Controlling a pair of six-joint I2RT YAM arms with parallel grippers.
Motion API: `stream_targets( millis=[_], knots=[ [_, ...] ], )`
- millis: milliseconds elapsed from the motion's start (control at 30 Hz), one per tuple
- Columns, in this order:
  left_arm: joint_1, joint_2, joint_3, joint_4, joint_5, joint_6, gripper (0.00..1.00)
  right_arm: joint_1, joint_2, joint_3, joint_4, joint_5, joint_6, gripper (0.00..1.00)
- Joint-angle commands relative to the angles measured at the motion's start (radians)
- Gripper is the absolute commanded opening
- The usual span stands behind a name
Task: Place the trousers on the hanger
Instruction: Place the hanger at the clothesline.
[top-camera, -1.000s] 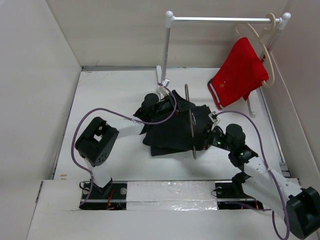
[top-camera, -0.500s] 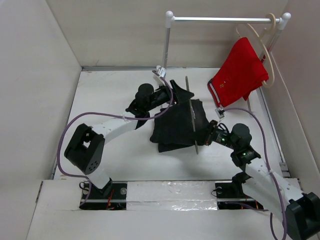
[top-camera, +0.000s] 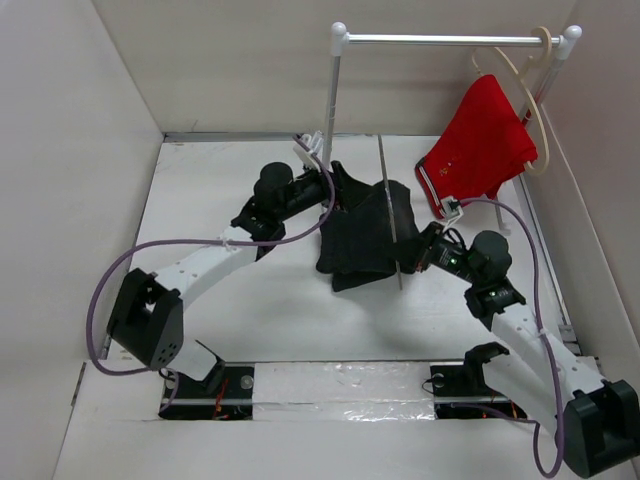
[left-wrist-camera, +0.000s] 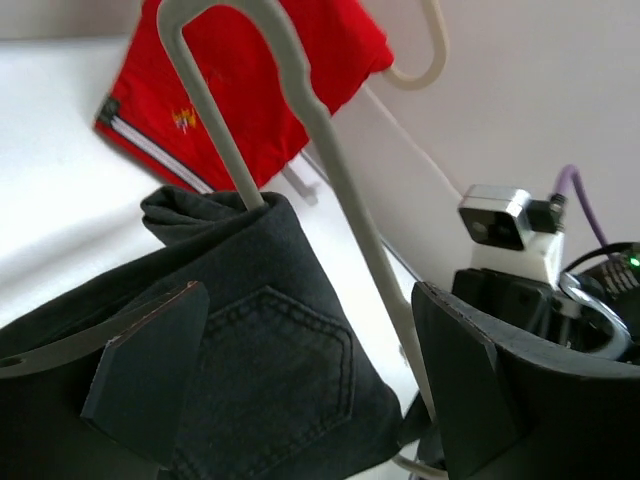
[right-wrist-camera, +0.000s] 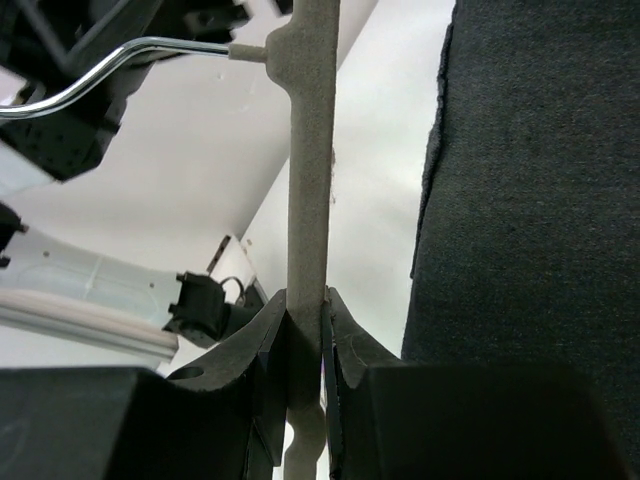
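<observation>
Left arm (top-camera: 200, 265) is stretched long: elbow folded out low near the left wall, forearm running up and right over the table (top-camera: 230, 330), wrist turned in toward the middle. Left gripper (top-camera: 328, 185) is at the far-left corner of the trousers (top-camera: 362, 235). On its wrist view the jaws are spread wide, with cloth and a hanger bar between them; can't tell if a finger (left-wrist-camera: 150, 370) brushes the fabric.

Centre: the trousers are draped over the hanger (top-camera: 390, 210), dark folds hanging on both sides of its thin grey line. It runs from near the rack post back toward the arms.

Right of that, the right gripper (top-camera: 415, 255) is clamped on the hanger's near end. Its wrist view shows both pads pressed flat on the grey bar, with the trousers just beside it. Right arm (top-camera: 520, 330) climbs from its base, elbow raised, wrist angled left.

Far right, red shorts (top-camera: 480, 140) hang from the rail (top-camera: 450, 40).
</observation>
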Motion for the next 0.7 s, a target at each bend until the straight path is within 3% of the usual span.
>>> stream_targets(
  millis=[0, 200, 333, 567, 667],
  knots=[
    [0.017, -0.115, -0.036, 0.033, -0.026, 0.068, 0.8, -0.03, 0.008, 0.116, 0.226, 0.011, 0.009, 0.0],
    [0.017, -0.167, -0.141, 0.06, -0.041, 0.146, 0.77, -0.04, 0.055, 0.11, 0.315, -0.025, 0.077, 0.0],
    [0.045, -0.15, -0.208, 0.186, -0.008, 0.257, 0.82, -0.049, 0.046, 0.11, 0.317, -0.065, 0.108, 0.0],
    [0.077, 0.0, -0.124, 0.312, 0.239, 0.236, 0.85, -0.049, -0.032, 0.106, 0.236, -0.125, 0.135, 0.0],
    [0.054, 0.044, -0.116, 0.356, 0.232, 0.194, 0.85, -0.07, -0.045, 0.112, 0.194, -0.121, 0.117, 0.0]
  ],
)
